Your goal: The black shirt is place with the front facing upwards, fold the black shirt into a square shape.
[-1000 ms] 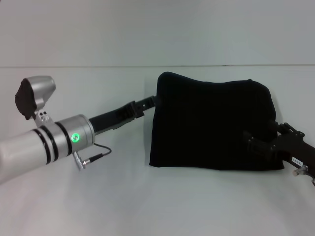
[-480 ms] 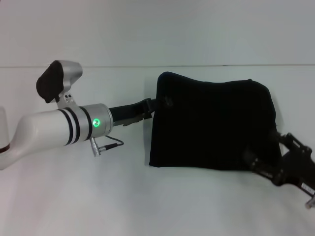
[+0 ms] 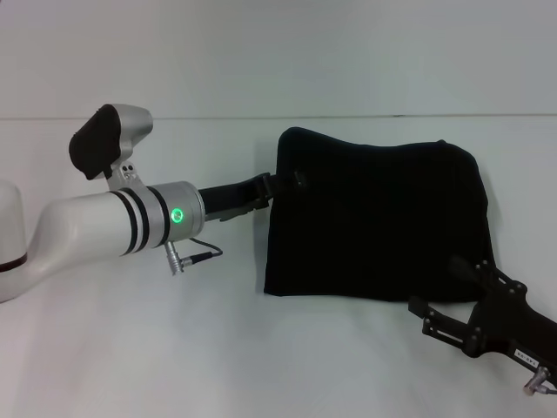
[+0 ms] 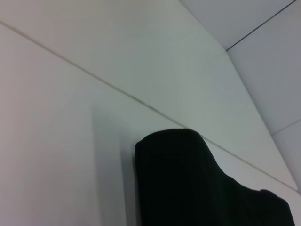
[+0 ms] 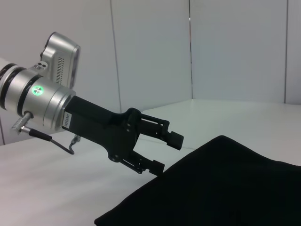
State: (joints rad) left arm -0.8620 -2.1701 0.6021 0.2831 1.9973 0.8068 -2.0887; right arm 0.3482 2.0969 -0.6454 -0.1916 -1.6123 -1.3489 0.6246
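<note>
The black shirt (image 3: 374, 218) lies folded into a rough rectangle on the white table, with no lettering showing. My left gripper (image 3: 280, 185) reaches in from the left to the shirt's far left corner. In the right wrist view the left gripper (image 5: 167, 153) is open, its lower finger just beside the shirt (image 5: 225, 183) edge and nothing between the fingers. My right gripper (image 3: 439, 289) hovers open at the shirt's near right corner, holding nothing. The left wrist view shows a rounded corner of the shirt (image 4: 197, 183).
The white table (image 3: 174, 348) runs back past a seam (image 3: 174, 117) to the wall. The left arm's silver wrist (image 3: 130, 218), with its green light and cable, lies low over the table to the left of the shirt.
My right gripper has drawn back off the shirt's right side toward the near edge. The left arm shifted slightly right, then held still.
</note>
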